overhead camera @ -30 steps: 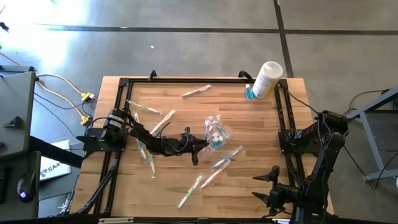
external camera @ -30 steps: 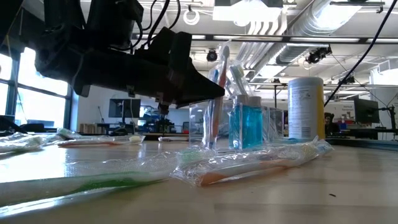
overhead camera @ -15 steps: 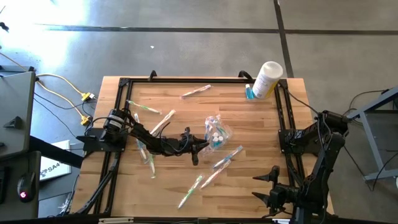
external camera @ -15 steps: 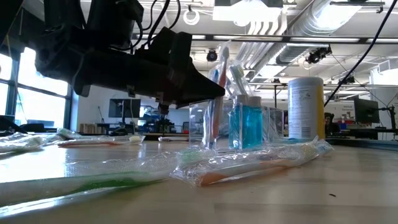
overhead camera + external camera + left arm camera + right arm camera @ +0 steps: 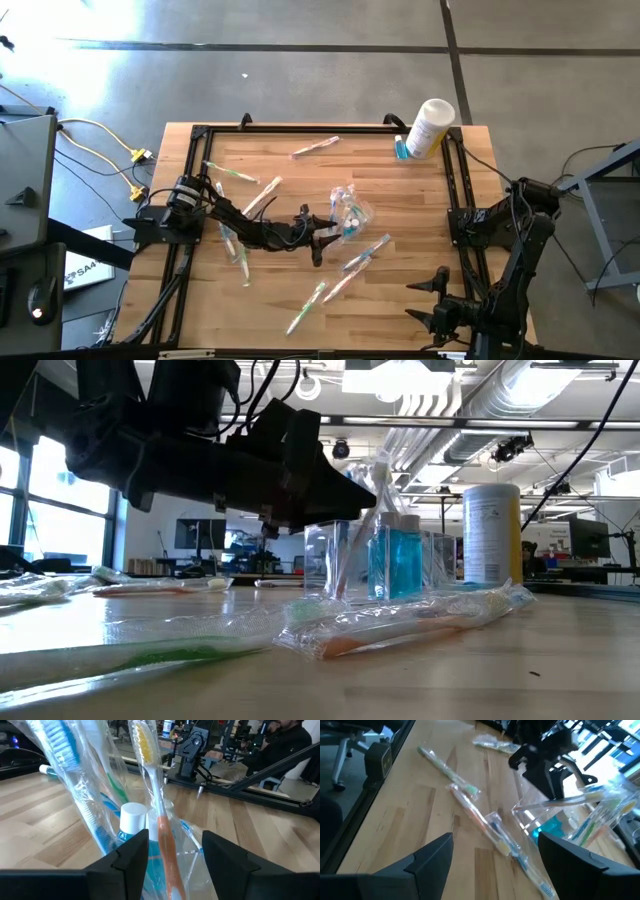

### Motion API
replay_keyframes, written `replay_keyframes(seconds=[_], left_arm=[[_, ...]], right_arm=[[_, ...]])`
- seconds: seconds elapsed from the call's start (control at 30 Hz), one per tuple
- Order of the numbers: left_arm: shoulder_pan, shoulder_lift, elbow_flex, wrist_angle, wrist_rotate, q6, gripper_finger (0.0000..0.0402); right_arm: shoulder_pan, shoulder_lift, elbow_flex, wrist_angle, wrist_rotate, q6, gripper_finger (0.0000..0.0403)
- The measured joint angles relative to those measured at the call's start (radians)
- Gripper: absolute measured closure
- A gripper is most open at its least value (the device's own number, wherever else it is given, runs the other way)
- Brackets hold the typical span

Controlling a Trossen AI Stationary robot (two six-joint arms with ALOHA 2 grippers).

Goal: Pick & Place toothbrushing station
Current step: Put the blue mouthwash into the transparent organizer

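Observation:
A clear container (image 5: 350, 213) stands mid-table with wrapped toothbrushes and white-capped teal tubes (image 5: 131, 822) in it. My left gripper (image 5: 327, 231) reaches level to its left side, fingers open. An orange-handled toothbrush (image 5: 161, 827) in a clear wrapper stands between the fingers, untouched. It leans in the container, its head (image 5: 382, 466) up. My right gripper (image 5: 436, 299) waits open near the table's near right corner.
Wrapped toothbrushes lie loose on the wood: one far back (image 5: 315, 147), four at the left (image 5: 228, 172) (image 5: 262, 195), and others near the front (image 5: 365, 252) (image 5: 307, 305). A white canister (image 5: 431, 127) and a small blue bottle (image 5: 401, 149) stand at the far right corner.
My left gripper has opened and let go of the orange-handled toothbrush. The brush stood upright between the fingers before; now it leans tilted in the clear container. The arm itself has kept its place.

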Motion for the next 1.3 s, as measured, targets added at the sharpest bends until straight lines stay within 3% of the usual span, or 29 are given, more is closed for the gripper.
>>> replay_keyframes(seconds=[0.2, 0.4, 0.53, 0.67, 0.83, 1.03, 1.17, 1.3], left_arm=[[-0.035, -0.018, 0.000, 0.008, -0.019, 0.110, 0.0220], [-0.113, -0.080, 0.000, 0.009, -0.132, 0.252, 0.0220], [-0.163, -0.133, 0.001, 0.001, -0.202, 0.263, 0.0220], [-0.201, -0.189, 0.002, -0.043, -0.220, 0.279, 0.0220], [-0.236, -0.243, 0.002, -0.160, -0.235, 0.217, 0.0220], [-0.259, -0.256, 0.002, -0.271, -0.230, 0.111, 0.0220], [-0.262, -0.256, 0.002, -0.350, -0.204, 0.043, 0.0220], [-0.262, -0.256, 0.001, -0.427, -0.194, 0.004, 0.0220]], right_arm=[[0.000, 0.000, 0.000, 0.000, -0.009, 0.000, 0.0119], [-0.028, 0.000, 0.000, -0.014, 0.071, -0.012, 0.0119], [-0.081, -0.019, 0.000, -0.027, 0.163, -0.004, 0.0119], [-0.192, -0.105, 0.000, -0.031, 0.181, -0.014, 0.0119], [-0.428, -0.278, 0.000, -0.056, 0.044, -0.030, 0.0119], [-0.888, -0.437, 0.001, -0.058, -0.268, -0.076, 0.0119], [-1.156, -0.468, 0.001, -0.022, -0.355, -0.188, 0.0119], [-1.347, -0.449, 0.001, 0.021, -0.447, -0.292, 0.0119]])
